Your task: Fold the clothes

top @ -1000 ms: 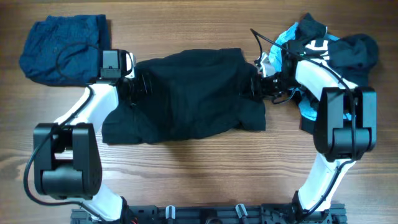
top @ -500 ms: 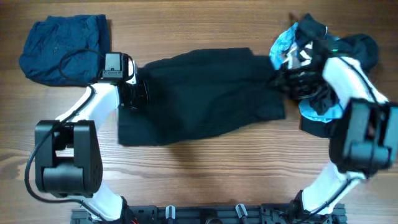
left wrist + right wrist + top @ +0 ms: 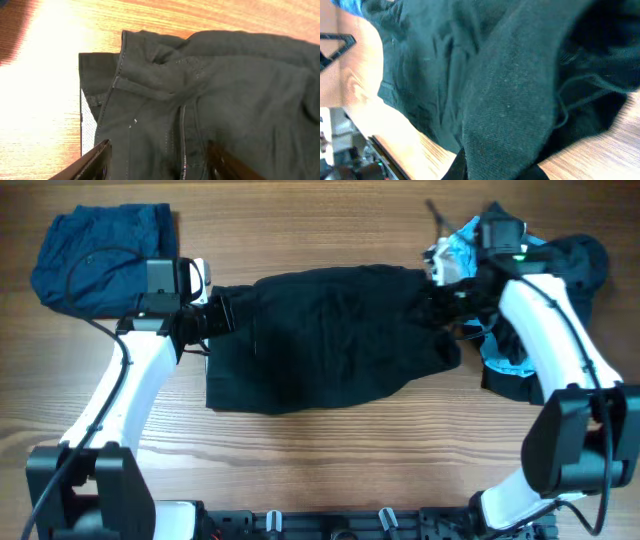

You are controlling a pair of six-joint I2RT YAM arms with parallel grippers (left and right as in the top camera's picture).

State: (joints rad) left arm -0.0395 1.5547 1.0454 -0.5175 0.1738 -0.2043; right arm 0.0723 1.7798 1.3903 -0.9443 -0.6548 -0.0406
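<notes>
The large black shorts (image 3: 330, 340) lie spread across the middle of the table. My left gripper (image 3: 215, 318) is at their left edge. In the left wrist view the gripper (image 3: 160, 165) is open, its fingers (image 3: 95, 160) apart above the flat fabric (image 3: 200, 90). My right gripper (image 3: 440, 305) is at the shorts' right edge. In the right wrist view the gripper (image 3: 495, 170) is shut on a raised fold of the black shorts (image 3: 510, 100). A navy-blue piece (image 3: 100, 255) lies folded at the far left. A heap of light-blue and black pieces (image 3: 545, 275) lies at the far right.
The heap sits right behind my right arm (image 3: 540, 330). My left arm's thin black cable (image 3: 100, 275) passes above the navy piece. Bare wood (image 3: 330, 460) runs along the front of the table. The robot base rail (image 3: 330, 525) lines the front edge.
My right gripper has lifted the shorts' right edge. My left arm has swung outward, its gripper staying at the left edge.
</notes>
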